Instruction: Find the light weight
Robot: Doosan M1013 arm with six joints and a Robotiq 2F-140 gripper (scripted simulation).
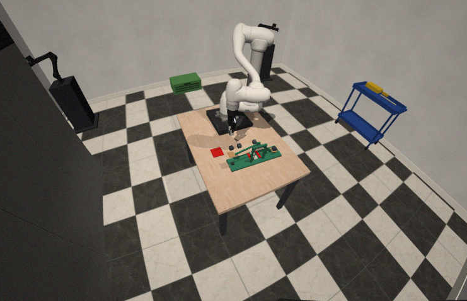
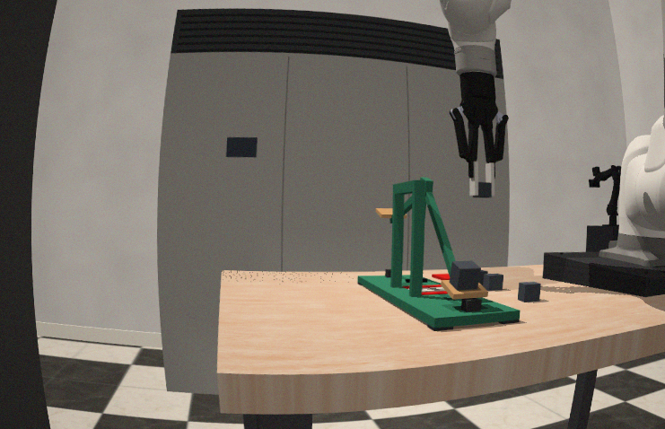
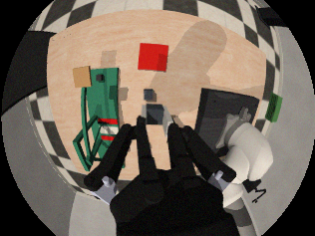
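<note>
My gripper (image 1: 231,133) (image 2: 482,188) (image 3: 154,112) is shut on a dark cube weight (image 2: 485,189) (image 3: 155,113) and holds it high above the table. The red dish (image 1: 217,152) (image 2: 441,276) (image 3: 153,55) lies flat with no weight on it. On the table stand three dark weights: one nearest the dish (image 1: 230,147) (image 3: 149,94), a middle one (image 1: 239,145) (image 2: 493,281) and a far one (image 1: 254,141) (image 2: 529,292). Another weight (image 1: 273,148) (image 2: 465,275) sits on the balance's lowered pan. The opposite pan (image 1: 231,154) (image 2: 385,212) (image 3: 82,77) is raised and empty. The pointer's position is unclear.
The balance's green base (image 1: 242,164) (image 2: 418,305) (image 3: 106,89) and upright frame (image 2: 417,237) stand beside the row of weights. The arm's black base plate (image 2: 585,273) (image 3: 214,111) is on the other side. A blue cart (image 1: 361,126) stands away from the table.
</note>
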